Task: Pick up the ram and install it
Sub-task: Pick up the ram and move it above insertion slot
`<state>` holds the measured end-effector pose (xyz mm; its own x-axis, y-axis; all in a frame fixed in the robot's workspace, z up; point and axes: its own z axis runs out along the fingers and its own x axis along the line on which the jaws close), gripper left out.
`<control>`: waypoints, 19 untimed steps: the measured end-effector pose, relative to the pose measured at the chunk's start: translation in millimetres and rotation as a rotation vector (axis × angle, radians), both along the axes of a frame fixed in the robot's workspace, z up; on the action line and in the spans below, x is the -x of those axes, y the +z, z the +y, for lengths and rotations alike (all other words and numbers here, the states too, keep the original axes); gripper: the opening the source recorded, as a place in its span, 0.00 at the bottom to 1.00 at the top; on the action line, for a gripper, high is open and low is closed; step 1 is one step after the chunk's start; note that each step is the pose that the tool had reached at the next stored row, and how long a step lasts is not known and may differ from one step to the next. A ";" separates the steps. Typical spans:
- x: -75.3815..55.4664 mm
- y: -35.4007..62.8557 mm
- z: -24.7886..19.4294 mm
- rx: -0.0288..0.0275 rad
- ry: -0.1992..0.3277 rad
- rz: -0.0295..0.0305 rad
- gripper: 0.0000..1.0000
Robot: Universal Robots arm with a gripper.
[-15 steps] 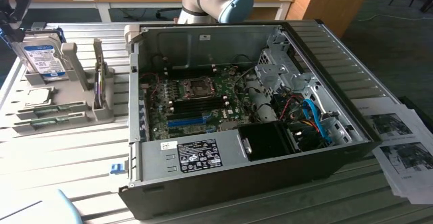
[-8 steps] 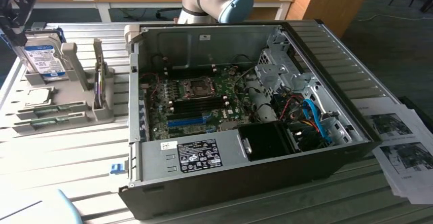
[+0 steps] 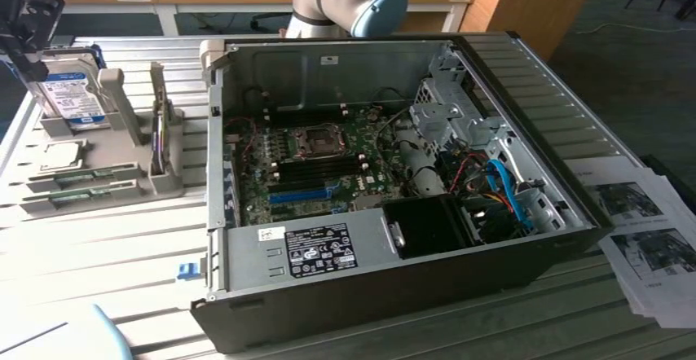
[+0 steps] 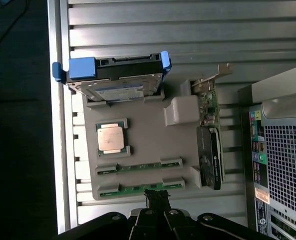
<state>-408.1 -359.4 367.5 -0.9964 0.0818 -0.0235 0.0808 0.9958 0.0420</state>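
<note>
Hovering over tray (image 4: 148, 145) with gripper (image 4: 157, 199) empty, fingers (image 4: 151, 201) pinched together. Right beneath tips: ram (image 4: 133, 189), slotted on edge, likely for an easy pinch. Second stick (image 4: 138, 168) just beyond.

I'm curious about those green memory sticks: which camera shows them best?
The wrist view: it looks straight down on the ram sticks along their length, in the tray. The exterior view catches the ram sticks obliquely, partly behind the tray's holders.
</note>
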 end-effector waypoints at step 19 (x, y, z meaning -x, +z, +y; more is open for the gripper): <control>0.0 -22.3 0.0 0.0007 0.000 0.0000 0.09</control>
